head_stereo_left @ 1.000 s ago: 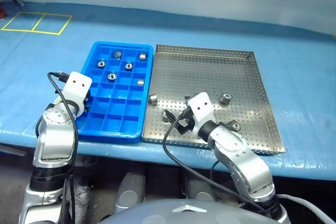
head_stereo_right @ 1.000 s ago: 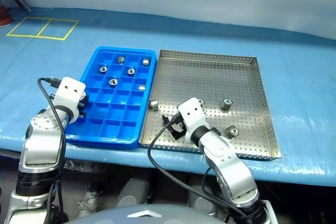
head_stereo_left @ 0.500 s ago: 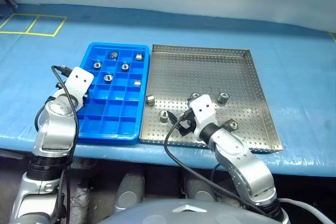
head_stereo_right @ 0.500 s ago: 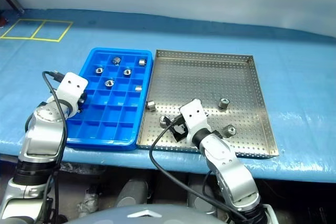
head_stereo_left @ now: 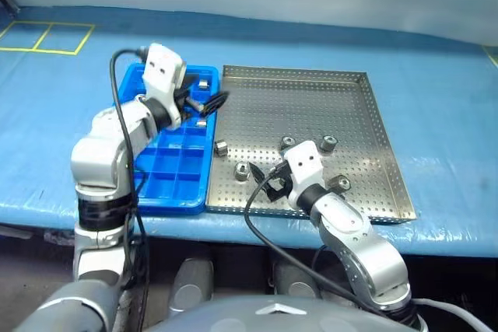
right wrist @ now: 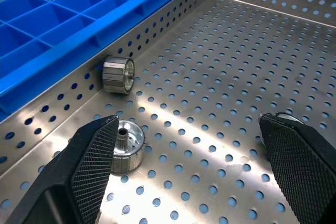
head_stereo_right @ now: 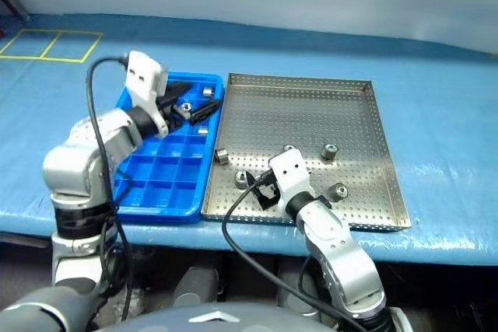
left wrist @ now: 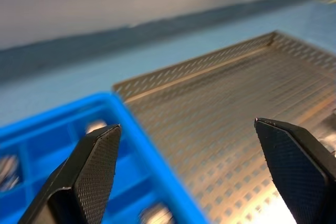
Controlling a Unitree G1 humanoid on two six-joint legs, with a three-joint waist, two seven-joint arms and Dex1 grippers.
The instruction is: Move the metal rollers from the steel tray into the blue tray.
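1. Hovering above the far end of the blue tray [head_stereo_left: 167, 180], the left gripper [head_stereo_left: 208, 103] has its fingers spread, empty, pointing toward the steel tray [head_stereo_left: 358, 114].
2. The right gripper [head_stereo_left: 268, 190] sits low over the steel tray's near part, fingers wide apart, holding nothing.
3. Five rollers [right wrist: 126, 139] lie in the steel tray; others sit in the blue tray's far compartments.

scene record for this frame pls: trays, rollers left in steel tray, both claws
blue tray: left of the steel tray, edges side by side; some rollers in its far compartments
steel tray: five metal rollers visible on its floor
left claw: open, empty, above the blue tray's far right corner
right claw: open, empty, low over the steel tray, one roller by its finger
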